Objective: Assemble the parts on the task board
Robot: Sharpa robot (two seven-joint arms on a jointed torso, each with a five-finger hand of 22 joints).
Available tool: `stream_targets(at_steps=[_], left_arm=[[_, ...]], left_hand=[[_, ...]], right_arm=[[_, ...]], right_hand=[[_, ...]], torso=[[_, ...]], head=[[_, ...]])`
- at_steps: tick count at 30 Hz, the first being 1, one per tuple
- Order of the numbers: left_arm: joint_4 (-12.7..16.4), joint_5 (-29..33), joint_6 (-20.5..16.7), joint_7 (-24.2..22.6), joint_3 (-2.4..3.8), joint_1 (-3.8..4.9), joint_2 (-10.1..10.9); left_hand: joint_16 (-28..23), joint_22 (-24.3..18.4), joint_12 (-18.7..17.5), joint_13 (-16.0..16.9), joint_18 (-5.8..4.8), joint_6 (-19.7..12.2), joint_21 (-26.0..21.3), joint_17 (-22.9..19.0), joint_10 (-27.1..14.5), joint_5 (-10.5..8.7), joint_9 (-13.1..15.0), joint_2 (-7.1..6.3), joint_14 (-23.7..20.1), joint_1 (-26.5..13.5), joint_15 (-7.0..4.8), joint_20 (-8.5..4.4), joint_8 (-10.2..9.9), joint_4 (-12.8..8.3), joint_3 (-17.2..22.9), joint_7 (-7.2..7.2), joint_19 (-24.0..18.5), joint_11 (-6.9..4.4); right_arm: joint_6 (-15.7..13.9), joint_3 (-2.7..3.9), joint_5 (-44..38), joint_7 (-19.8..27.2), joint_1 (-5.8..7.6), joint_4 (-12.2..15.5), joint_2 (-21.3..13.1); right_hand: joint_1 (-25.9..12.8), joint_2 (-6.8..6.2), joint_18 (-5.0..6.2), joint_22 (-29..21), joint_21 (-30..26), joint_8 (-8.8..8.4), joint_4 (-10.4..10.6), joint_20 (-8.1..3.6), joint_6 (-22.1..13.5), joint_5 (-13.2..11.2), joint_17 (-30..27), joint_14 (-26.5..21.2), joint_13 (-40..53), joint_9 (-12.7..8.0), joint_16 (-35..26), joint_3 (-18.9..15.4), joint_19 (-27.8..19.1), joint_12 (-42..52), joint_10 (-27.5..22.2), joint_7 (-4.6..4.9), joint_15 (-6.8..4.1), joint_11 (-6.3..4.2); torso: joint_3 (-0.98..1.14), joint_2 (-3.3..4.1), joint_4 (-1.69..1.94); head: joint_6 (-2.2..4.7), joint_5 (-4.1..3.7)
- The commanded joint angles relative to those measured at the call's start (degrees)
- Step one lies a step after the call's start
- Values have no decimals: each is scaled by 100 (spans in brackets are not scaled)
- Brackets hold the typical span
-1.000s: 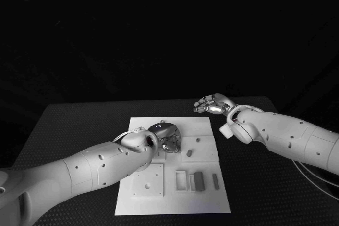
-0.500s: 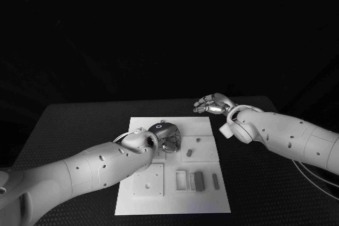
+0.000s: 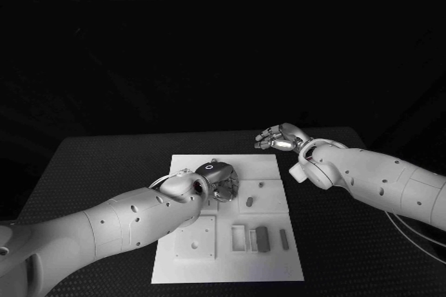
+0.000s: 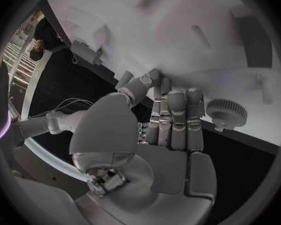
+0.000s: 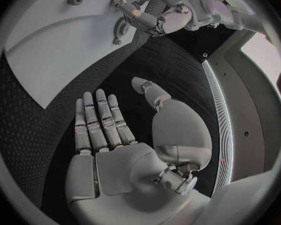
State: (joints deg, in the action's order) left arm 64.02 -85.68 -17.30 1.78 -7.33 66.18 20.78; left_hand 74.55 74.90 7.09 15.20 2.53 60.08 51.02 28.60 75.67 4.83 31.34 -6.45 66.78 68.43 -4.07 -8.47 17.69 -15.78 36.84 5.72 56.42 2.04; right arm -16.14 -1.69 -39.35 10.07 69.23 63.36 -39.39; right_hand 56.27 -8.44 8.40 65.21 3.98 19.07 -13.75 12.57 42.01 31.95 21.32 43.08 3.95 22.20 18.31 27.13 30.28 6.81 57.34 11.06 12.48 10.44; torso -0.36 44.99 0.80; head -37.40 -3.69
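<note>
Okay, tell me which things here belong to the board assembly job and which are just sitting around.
Belongs to the job:
- task board
- grey parts lying on the board
- small gear near the left hand's fingertips
- left hand, over the board

Just there:
- black table
- right hand, open, holding nothing, off the board's far corner

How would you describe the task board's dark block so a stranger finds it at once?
Find the white task board on the black table. Near its near right corner three long pieces lie side by side. The dark block is the middle one, darker than the white frame and thin grey strip flanking it.
</note>
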Motion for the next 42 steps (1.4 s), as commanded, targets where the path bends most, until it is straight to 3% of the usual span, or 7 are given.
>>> stream_targets(at_steps=[1,20,34,42], left_arm=[[-24,-64,271,59,-54,-80,-5],[50,-63,103,17,-41,-80,132],[164,-48,-114,-49,42,-80,289],[195,-17,-228,-102,145,-80,331]], left_hand=[[21,104,32,6,263,33,33,-6,33,38,-5,63,-3,-7,-31,-121,21,5,50,-4,35,-4],[51,103,69,41,252,138,53,-1,128,114,17,162,31,-97,-64,-153,66,-3,108,-46,54,-38],[69,102,81,54,254,172,70,3,164,139,30,155,63,-110,-81,-173,82,-18,133,-63,86,-55],[77,102,85,60,256,186,82,5,179,148,36,147,82,-113,-89,-183,88,-22,147,-69,107,-63]], right_arm=[[16,3,-12,35,0,13,-4],[9,3,-12,39,0,1,-3],[9,3,-12,45,0,1,3],[9,3,-12,45,0,0,1]], right_hand=[[-35,14,-41,5,-20,26,9,-7,-44,21,-7,-32,2,-8,33,10,-37,-28,1,38,10,25],[-37,13,-41,7,-21,28,8,-7,-45,21,-10,-34,1,-10,36,10,-38,-29,1,38,10,25],[-37,14,-41,7,-21,29,8,-7,-45,21,-12,-35,1,-11,38,11,-39,-31,1,37,9,24],[-37,14,-42,8,-22,30,7,-6,-46,20,-13,-36,1,-12,39,11,-40,-31,1,37,9,24]], torso=[[-2,-1,6],[-10,0,-1],[-6,2,2],[0,0,-1]], head=[[7,5],[28,38],[47,51],[58,61]])
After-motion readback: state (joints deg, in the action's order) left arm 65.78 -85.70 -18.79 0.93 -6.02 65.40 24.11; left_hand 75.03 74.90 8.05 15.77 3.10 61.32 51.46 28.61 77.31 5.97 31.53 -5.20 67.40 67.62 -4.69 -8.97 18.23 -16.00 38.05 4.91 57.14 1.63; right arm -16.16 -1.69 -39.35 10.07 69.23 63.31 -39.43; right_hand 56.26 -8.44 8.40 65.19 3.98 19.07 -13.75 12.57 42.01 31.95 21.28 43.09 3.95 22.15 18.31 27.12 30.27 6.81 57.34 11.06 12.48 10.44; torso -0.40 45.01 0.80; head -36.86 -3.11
